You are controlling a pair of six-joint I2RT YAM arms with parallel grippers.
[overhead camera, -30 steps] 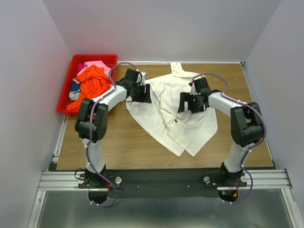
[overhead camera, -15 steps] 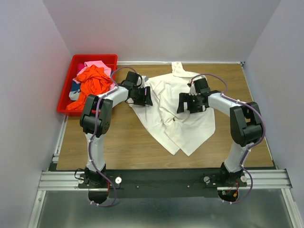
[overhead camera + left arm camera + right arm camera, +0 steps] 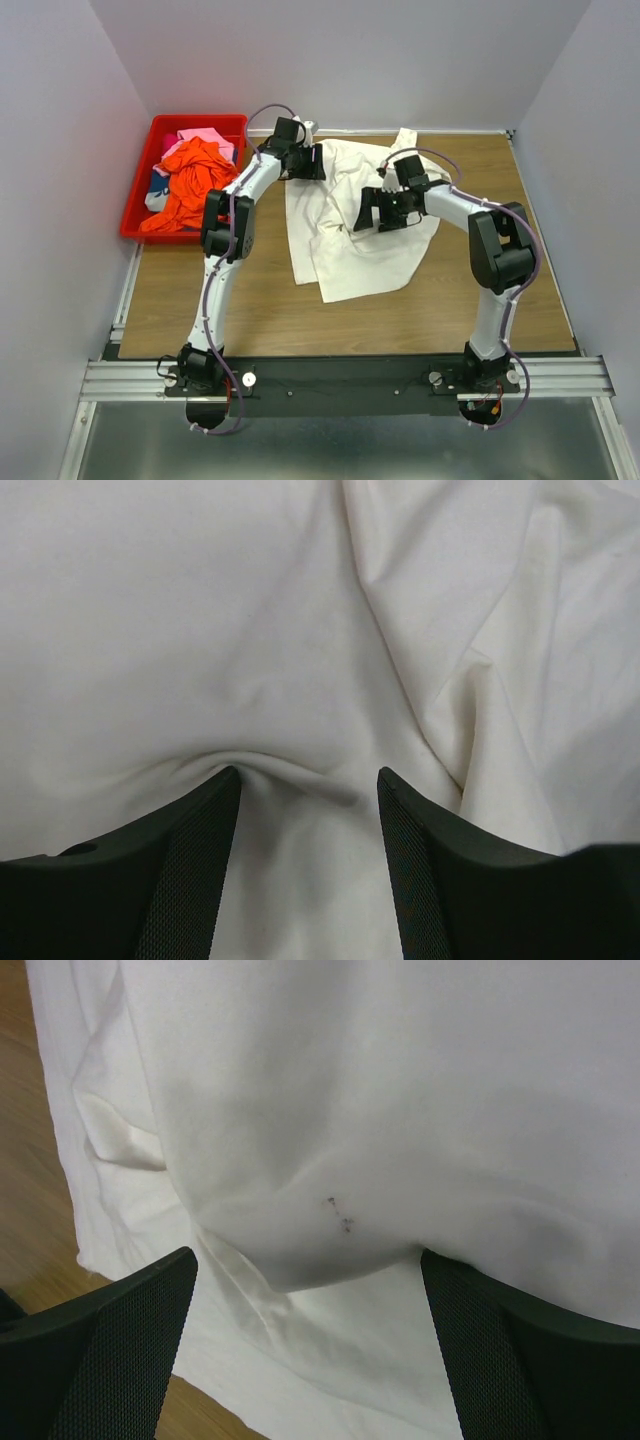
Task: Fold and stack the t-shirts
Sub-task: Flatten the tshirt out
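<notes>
A white t-shirt [image 3: 345, 245] lies crumpled in the middle of the wooden table. My left gripper [image 3: 306, 161] is over its far left corner. In the left wrist view its jaws [image 3: 305, 775] stand partly apart, tips pressed into the white cloth [image 3: 300, 630], with a ridge of cloth between them. My right gripper [image 3: 370, 214] is over the shirt's middle right. In the right wrist view its jaws [image 3: 308, 1255] stand wide apart, and a fold of the shirt [image 3: 400, 1110] with a small dark mark lies between the tips.
A red bin [image 3: 137, 222] at the far left holds an orange shirt [image 3: 195, 170], a pink one [image 3: 207, 135] and other clothes. Bare wood [image 3: 480, 290] surrounds the white shirt. Grey walls close in the table on three sides.
Both grippers have moved toward the far side, the left one most. The white shirt went with them and is now bunched closer to the back of the table.
</notes>
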